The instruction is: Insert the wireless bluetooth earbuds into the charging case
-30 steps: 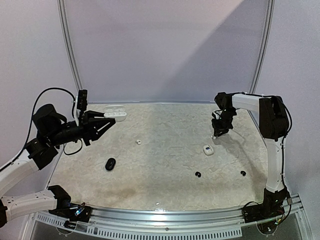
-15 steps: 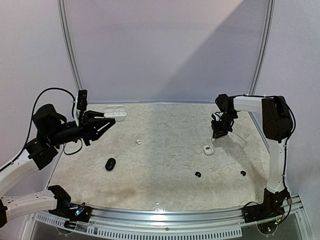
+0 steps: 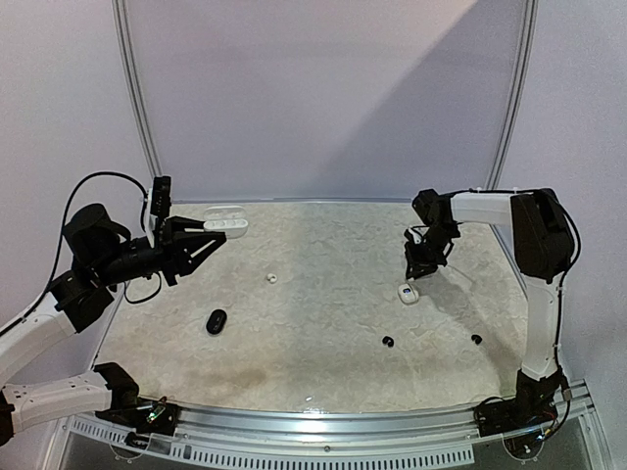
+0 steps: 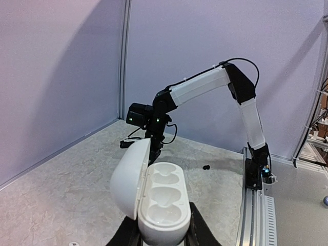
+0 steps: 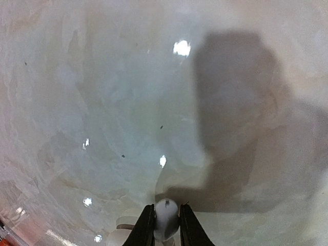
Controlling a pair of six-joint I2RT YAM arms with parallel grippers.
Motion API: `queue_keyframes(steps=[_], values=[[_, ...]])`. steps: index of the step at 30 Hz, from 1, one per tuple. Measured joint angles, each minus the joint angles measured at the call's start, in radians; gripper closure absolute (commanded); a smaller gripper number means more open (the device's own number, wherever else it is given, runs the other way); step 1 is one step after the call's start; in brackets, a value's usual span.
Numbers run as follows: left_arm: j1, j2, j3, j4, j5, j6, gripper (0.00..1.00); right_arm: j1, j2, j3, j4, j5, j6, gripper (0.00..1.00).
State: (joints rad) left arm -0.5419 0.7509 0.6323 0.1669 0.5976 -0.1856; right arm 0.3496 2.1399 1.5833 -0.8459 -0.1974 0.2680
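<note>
My left gripper (image 3: pixel 217 236) is shut on an open white charging case (image 3: pixel 225 220) and holds it above the table's far left. In the left wrist view the gripper (image 4: pixel 161 237) holds this case (image 4: pixel 163 201) with its lid up and its wells empty. My right gripper (image 3: pixel 415 270) is shut on a white earbud (image 5: pixel 166 216), just above a white oval case (image 3: pixel 408 293). A white earbud (image 3: pixel 271 278) lies mid-table. Two black earbuds (image 3: pixel 388 341) (image 3: pixel 476 339) lie near the front right; one shows in the left wrist view (image 4: pixel 206 167).
A black oval case (image 3: pixel 216 321) lies at the front left. The white oval case edges into the right wrist view (image 5: pixel 120 238) beside the fingers. A curved metal rail (image 3: pixel 323 416) runs along the table's near edge. Pale walls (image 3: pixel 323 98) close the back.
My right gripper has moved left and a little nearer with the white earbud, ending over the white oval case. The left arm and the open case have not moved.
</note>
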Motion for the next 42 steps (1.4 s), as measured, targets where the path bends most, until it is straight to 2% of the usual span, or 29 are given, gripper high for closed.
queue_keyframes(steps=[5, 14, 20, 24, 29, 33, 37, 42], values=[[0.000, 0.000, 0.000, 0.000, 0.000, 0.002, 1.00, 0.008, -0.008, -0.027, 0.004, -0.019, 0.017, 0.95], [0.000, -0.002, 0.000, 0.000, 0.001, 0.003, 1.00, 0.010, -0.016, -0.031, 0.006, -0.013, 0.021, 0.98], [0.000, -0.002, 0.000, 0.000, 0.014, 0.014, 1.00, 0.013, -0.028, 0.014, -0.077, 0.010, -0.013, 1.00], [0.000, -0.002, 0.000, -0.001, 0.034, 0.034, 1.00, 0.040, -0.100, 0.079, -0.116, 0.015, -0.072, 1.00], [0.000, -0.003, 0.000, 0.000, 0.050, 0.047, 1.00, 0.130, -0.254, 0.182, -0.142, -0.005, -0.164, 1.00], [0.000, -0.003, 0.000, 0.000, 0.056, 0.048, 1.00, 0.234, -0.301, 0.229, -0.169, -0.031, -0.212, 1.00], [-0.001, -0.003, 0.000, 0.000, 0.063, 0.048, 1.00, 0.372, -0.273, 0.209, -0.208, -0.041, -0.253, 1.00], [-0.002, -0.003, 0.000, 0.000, 0.066, 0.050, 1.00, 0.522, -0.134, 0.203, -0.224, -0.015, -0.243, 1.00]])
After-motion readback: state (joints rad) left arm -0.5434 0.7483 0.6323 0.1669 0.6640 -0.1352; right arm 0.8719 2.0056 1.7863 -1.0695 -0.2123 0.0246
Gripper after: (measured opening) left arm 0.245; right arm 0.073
